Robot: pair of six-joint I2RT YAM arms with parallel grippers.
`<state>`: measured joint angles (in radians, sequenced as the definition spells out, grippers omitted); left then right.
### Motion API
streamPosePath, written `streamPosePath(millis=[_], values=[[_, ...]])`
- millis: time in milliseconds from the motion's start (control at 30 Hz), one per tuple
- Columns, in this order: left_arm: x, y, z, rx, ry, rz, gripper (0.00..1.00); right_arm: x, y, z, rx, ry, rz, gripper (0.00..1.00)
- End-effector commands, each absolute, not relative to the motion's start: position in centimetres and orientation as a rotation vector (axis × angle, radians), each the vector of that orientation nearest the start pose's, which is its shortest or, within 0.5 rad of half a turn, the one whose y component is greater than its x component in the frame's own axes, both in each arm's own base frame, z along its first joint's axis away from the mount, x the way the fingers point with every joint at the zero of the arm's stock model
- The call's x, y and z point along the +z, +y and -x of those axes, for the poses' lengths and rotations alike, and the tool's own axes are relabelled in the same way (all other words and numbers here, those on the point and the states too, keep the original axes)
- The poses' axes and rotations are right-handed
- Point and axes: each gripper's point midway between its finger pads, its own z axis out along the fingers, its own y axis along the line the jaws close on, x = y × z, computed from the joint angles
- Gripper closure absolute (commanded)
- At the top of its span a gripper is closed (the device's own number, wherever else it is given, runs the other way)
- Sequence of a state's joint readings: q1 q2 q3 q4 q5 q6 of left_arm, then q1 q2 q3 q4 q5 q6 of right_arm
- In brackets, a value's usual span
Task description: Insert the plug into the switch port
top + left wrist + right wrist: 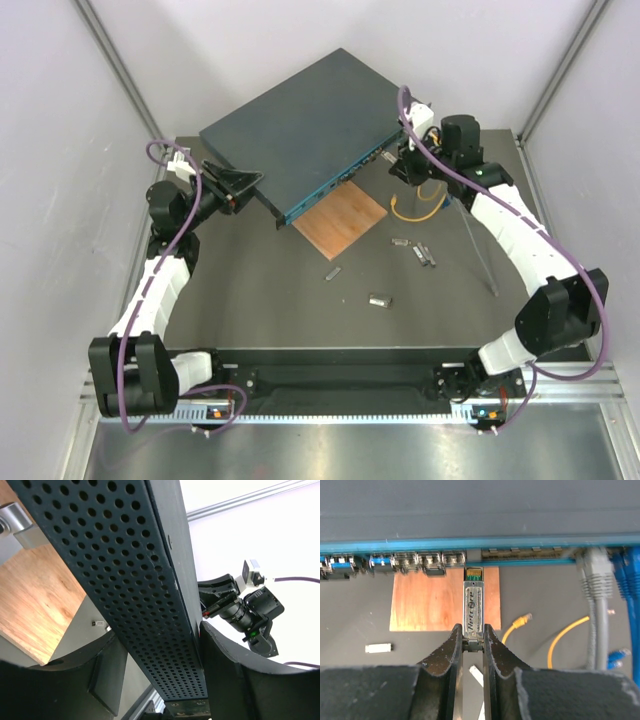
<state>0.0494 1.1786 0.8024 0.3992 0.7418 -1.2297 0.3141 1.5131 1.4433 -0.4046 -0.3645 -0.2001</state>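
Silver plug (473, 605) is pinched at its rear end in the right end effector (473, 632), jaws closed on it. The gold tip points at the switch (300, 130) and sits just short of the teal front, beside the socket row. Right arm reaches forward, elbow out to the right, wrist at the right end of the front face. Left arm runs up the left side. The left end effector (240, 188) straddles the switch's perforated side at its left corner, fingers (220, 665) close on both sides; can't tell if it's clamped. Switch lies skewed at the far middle of the dark surface (270, 300), its front edge over a wood square (342, 220). Yellow cable (570, 630) and a few loose modules (378, 298) lie nearby. White walls (250, 40) all round.
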Motion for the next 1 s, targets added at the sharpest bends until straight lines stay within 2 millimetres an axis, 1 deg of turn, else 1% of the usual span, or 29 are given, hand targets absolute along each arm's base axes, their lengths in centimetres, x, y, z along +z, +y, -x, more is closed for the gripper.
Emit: streamPosePath(millis=[0, 33, 133, 267, 567, 967], values=[[33.9, -13.2, -35.5, -1.426, 1.618, 0.314, 0.5, 30.9, 18.3, -41.0, 0.419, 1.788, 0.72, 1.0], [33.9, -13.2, -35.5, -1.427, 1.62, 0.311, 0.55, 30.9, 18.3, -40.9, 0.426, 1.788, 0.72, 1.0], [34.0, -13.2, -35.6, -1.421, 1.622, 0.307, 0.64, 31.0, 18.5, -41.0, 0.444, 1.788, 0.716, 1.0], [34.0, -13.2, -35.7, -1.417, 1.626, 0.305, 0.68, 30.5, 19.1, -41.3, 0.482, 1.806, 0.715, 1.0], [34.1, -13.2, -35.7, -1.41, 1.626, 0.299, 0.74, 29.1, 19.8, -41.3, 0.529, 1.841, 0.714, 1.0], [34.0, -13.1, -35.8, -1.406, 1.629, 0.299, 0.76, 28.9, 20.7, -41.5, 0.547, 1.838, 0.736, 1.0]])
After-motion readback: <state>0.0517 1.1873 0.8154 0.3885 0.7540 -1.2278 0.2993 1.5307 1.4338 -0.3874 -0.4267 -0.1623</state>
